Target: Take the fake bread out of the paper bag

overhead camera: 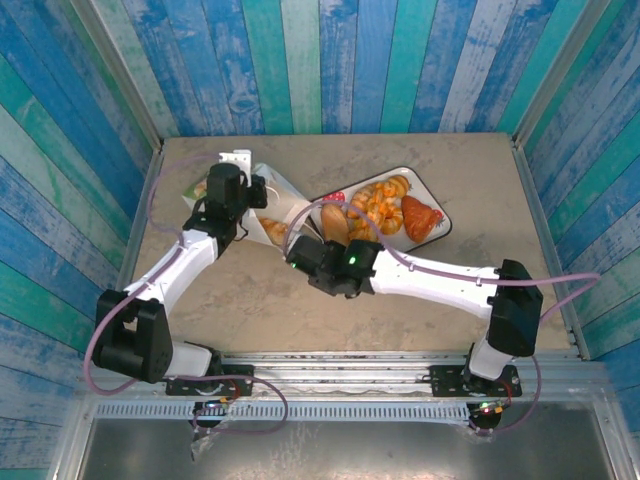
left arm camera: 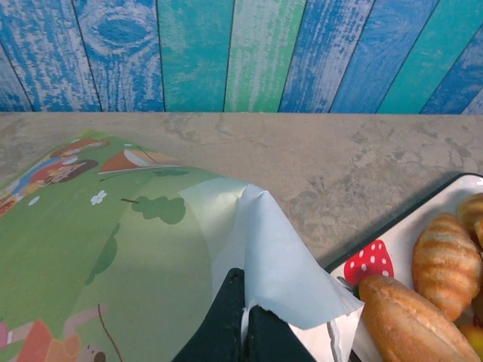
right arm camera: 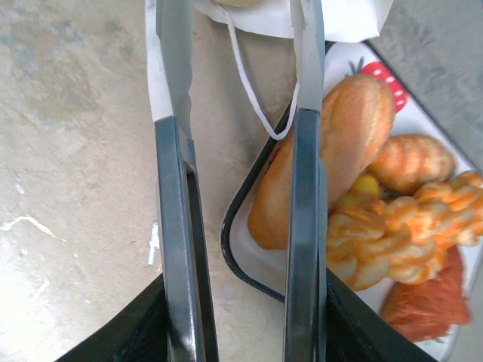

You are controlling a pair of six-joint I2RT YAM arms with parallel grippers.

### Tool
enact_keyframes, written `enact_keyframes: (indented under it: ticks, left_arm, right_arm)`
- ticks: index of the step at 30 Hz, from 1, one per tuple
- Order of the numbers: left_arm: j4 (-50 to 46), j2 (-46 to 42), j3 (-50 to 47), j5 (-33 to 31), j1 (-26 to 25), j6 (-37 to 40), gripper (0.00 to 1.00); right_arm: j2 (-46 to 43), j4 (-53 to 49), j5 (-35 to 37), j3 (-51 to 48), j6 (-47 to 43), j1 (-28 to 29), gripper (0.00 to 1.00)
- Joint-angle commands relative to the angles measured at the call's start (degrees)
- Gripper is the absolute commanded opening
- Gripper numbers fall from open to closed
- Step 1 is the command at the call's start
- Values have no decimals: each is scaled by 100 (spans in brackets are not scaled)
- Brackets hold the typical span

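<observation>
**A:** Pinching the paper bag point(left arm camera: 113, 249) by its white mouth edge, is that the left gripper point(left arm camera: 245, 302)?

**B:** Yes. Its fingers are pressed together on the paper at the lower centre of the left wrist view, probably to keep the opening lifted and steady.

**A:** And the right gripper point(right arm camera: 238, 45)?

**B:** Its fingers are spread and gripping nothing. Between them are a cord handle point(right arm camera: 249, 98) and the strawberry-print tray point(right arm camera: 249, 256) corner.

**A:** Where's the bread?

**B:** The tan loaf point(right arm camera: 355, 128), croissants point(right arm camera: 407, 226) and a reddish roll point(overhead camera: 420, 218) lie on the tray, right of centre from above. One golden piece point(overhead camera: 272, 232) seems to sit at the bag's mouth, so I'd judge the job unfinished.
</observation>
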Motion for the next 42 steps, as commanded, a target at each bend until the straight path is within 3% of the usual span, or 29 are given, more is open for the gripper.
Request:
enact_keyframes:
  ticks: [1,10,16,26,42]
  left_arm:
    - [23,-192,-149,242,19,136,0]
    - [18,-320,-222,256,22,182,0]
    - [-39,-461,-223,320,20,210,0]
    - [-119,-508,-263,368,18,240,0]
    - [-97,-486,-252,371,18,227,0]
  right_arm:
    - [-112,-171,-1046,291,299,-347,45]
    - [339,-358,-2640,745,567,-1053,44]
    - [698,-366,-3080,990,611,-1176,45]
    - [1024,-324,-3174,1312,774,-1358,45]
    - [708,-312,-3307,1167,920,-1539,44]
